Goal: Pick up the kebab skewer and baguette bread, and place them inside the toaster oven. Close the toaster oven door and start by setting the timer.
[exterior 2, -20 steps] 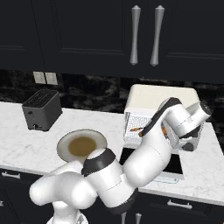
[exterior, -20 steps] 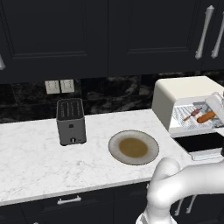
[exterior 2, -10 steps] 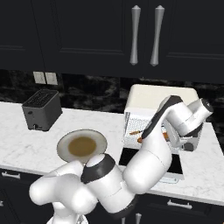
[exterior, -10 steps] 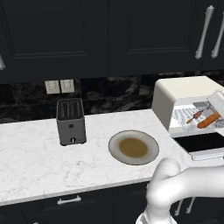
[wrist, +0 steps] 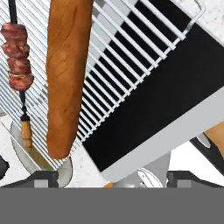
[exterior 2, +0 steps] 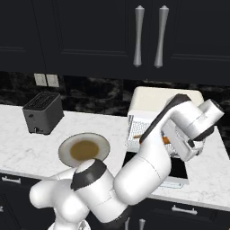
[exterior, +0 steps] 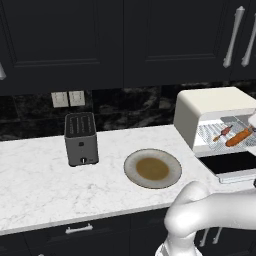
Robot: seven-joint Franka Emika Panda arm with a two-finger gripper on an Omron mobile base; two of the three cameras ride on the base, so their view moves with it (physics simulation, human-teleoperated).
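Baguette bread (wrist: 68,74), a smooth orange-brown loaf, lies on the wire rack (wrist: 127,52) inside the toaster oven (exterior: 212,107), just beside the kebab skewer (wrist: 18,57), a thin dark stick with lumpy reddish-brown meat chunks and a small wooden handle. Both rest free on the rack. The toaster oven door (exterior: 234,164) hangs open and flat, its dark glass facing up, with a pale silver edge along the front.

The white arm rises from the base, bends sharply at a dark elbow, and reaches across to the oven mouth; the right base view shows this full curve, with the hand turned down over the open door. The claw (wrist: 111,177) stands wide open, with nothing between its dark fingertips (wrist: 41,178), off to one side of the loaf's near end.

The left base view adds the speckled white marble counter (exterior: 45,185), a round plate (exterior: 152,169) with a brown centre, and a dark-grey slot toaster (exterior: 81,138) standing well apart from the oven. The hand view gives the rack's fine parallel wires.
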